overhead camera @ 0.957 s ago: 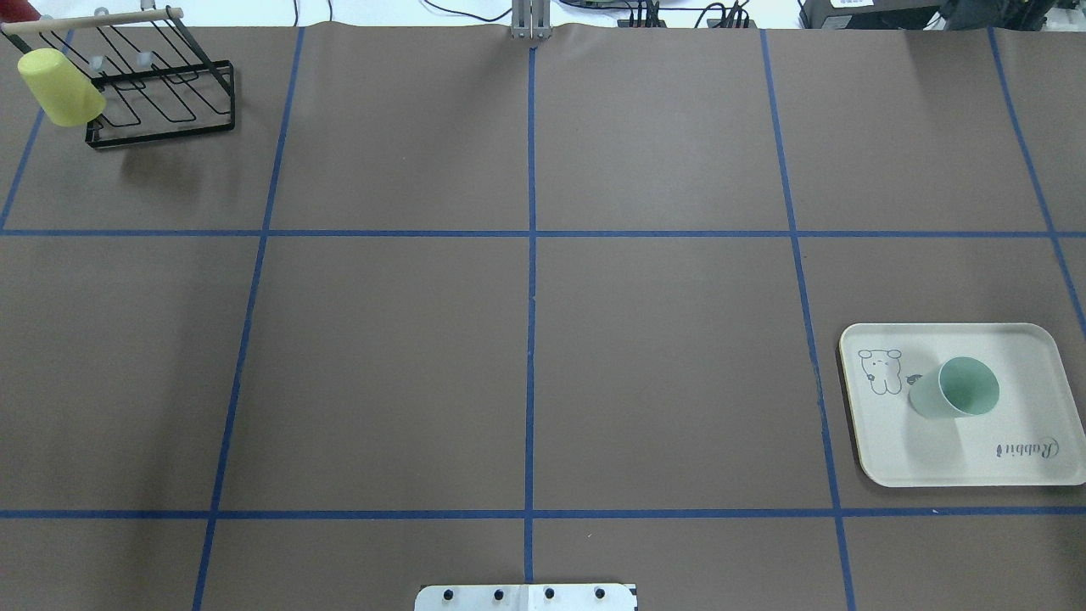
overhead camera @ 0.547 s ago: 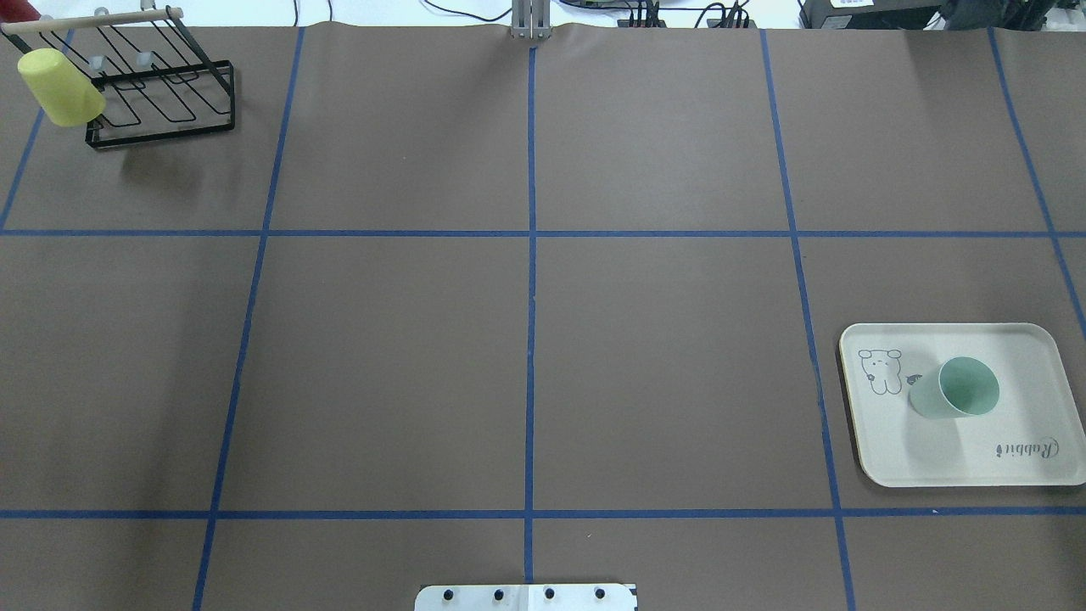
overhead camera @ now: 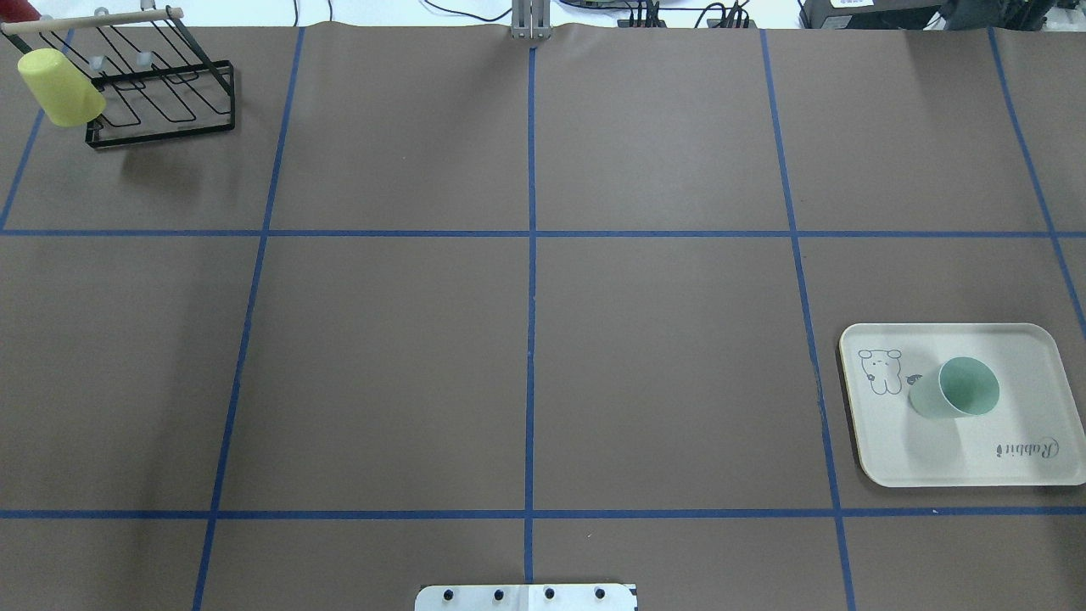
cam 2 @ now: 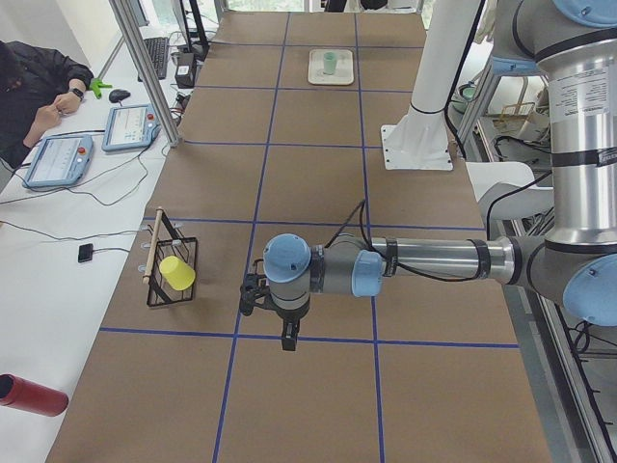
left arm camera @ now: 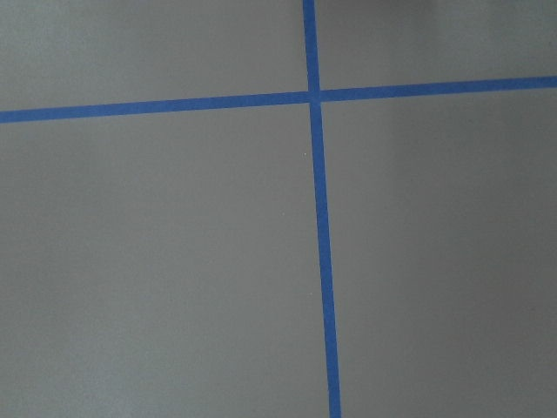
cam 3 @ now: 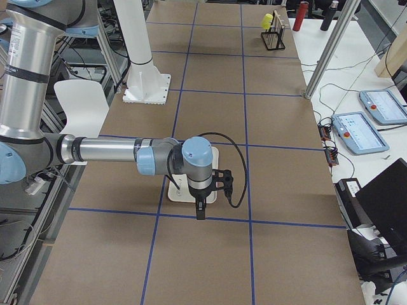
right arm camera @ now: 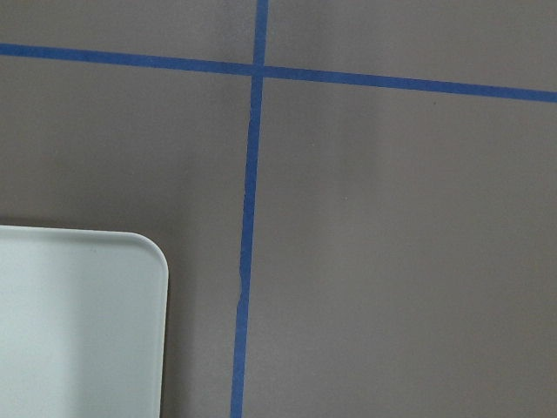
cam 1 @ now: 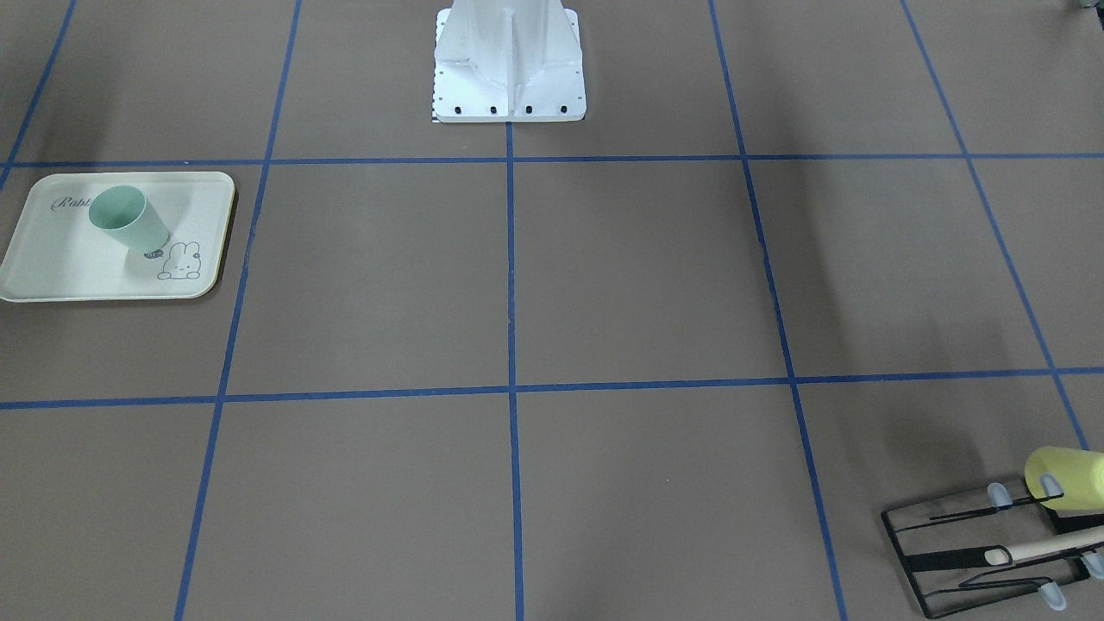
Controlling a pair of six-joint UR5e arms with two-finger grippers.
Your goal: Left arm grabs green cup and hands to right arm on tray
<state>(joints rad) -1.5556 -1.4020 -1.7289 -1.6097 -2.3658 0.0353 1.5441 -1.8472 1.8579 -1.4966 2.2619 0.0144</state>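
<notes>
Only the grippers are shifting, slowly: the green cup is sitting untouched on the tray, near right, as a second ago, so the task is looking finished. The left gripper and right gripper are hovering; wide or narrow, I cannot tell.

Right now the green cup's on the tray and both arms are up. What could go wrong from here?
1. The right gripper hangs by a corner of the tray. A careless drop or swing could tip the green cup, which stands upright and unheld.
2. The left gripper hangs over bare table, well away from the black rack holding the yellow cup. A sideways sweep could clip it.
</notes>
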